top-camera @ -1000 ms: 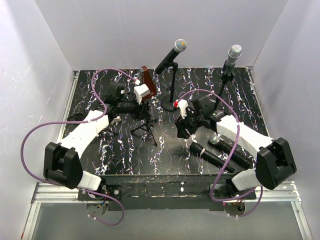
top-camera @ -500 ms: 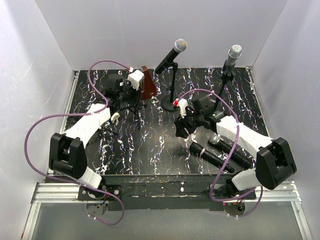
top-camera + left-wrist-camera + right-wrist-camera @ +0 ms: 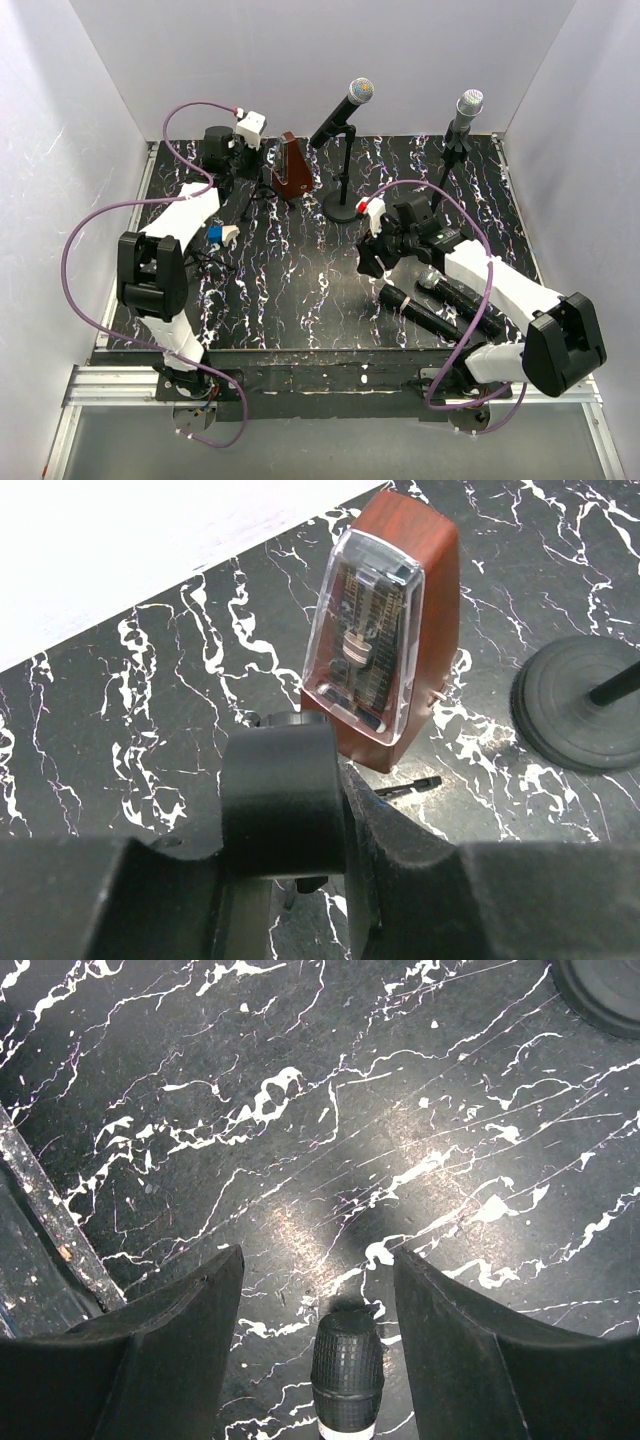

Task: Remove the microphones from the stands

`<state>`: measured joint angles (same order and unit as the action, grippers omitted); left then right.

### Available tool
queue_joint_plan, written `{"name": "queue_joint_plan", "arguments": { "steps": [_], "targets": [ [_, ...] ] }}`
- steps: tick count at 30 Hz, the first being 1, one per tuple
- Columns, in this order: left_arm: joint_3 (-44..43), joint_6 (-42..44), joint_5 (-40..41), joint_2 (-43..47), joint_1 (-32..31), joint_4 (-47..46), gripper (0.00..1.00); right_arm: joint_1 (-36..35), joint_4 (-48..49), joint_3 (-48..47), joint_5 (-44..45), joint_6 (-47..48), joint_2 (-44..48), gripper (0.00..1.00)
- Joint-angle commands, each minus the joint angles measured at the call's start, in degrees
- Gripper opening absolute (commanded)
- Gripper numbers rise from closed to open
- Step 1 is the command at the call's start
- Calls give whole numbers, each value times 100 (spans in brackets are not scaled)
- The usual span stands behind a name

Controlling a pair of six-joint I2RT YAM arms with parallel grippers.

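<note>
Microphone (image 3: 342, 110): clipped at a slant on the round-base stand (image 3: 343, 208), just right of the metronome (image 3: 385, 630); not yet freed.
Second microphone (image 3: 463, 115): on its own stand, well right of the metronome.
Left gripper (image 3: 285, 880): closed on an empty clip (image 3: 285, 780), just left of the metronome.
Right gripper (image 3: 318, 1260): jaws wide, holding nothing; well right of the metronome and nearer the arm bases, over a loose microphone (image 3: 347, 1370) lying flat.
Risk, metronome: likely toppled if the left arm swings right with its load.
Risk, stand: may tip if the microphone is pulled while the base is unbraced.
Risk, loose microphone: could roll if the right gripper's fingers clip it.
</note>
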<state>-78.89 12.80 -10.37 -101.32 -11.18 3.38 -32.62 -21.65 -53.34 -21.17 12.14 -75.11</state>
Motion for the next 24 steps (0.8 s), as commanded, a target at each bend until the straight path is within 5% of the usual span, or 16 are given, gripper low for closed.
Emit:
{"name": "queue_joint_plan", "arguments": {
  "steps": [1,4,9,18,24],
  "targets": [
    [-293,408,378,-204,169,417,3,80,82,122,-54,-63,216,68],
    [-433,277,159,-152,186,550,51,107,64,105,-63,-72,251,68],
    [-627,179,-657,532,195,629,84,221,-216,-141,-115,-72,252,69],
    [-2383,-532,-3549,395,-32,1262,91,696,-524,-695,-625,-133,102,69],
    [-3246,-77,-3481,-203,-972,1227,91,731,-463,-722,-617,-264,-100,69]
  ]
}}
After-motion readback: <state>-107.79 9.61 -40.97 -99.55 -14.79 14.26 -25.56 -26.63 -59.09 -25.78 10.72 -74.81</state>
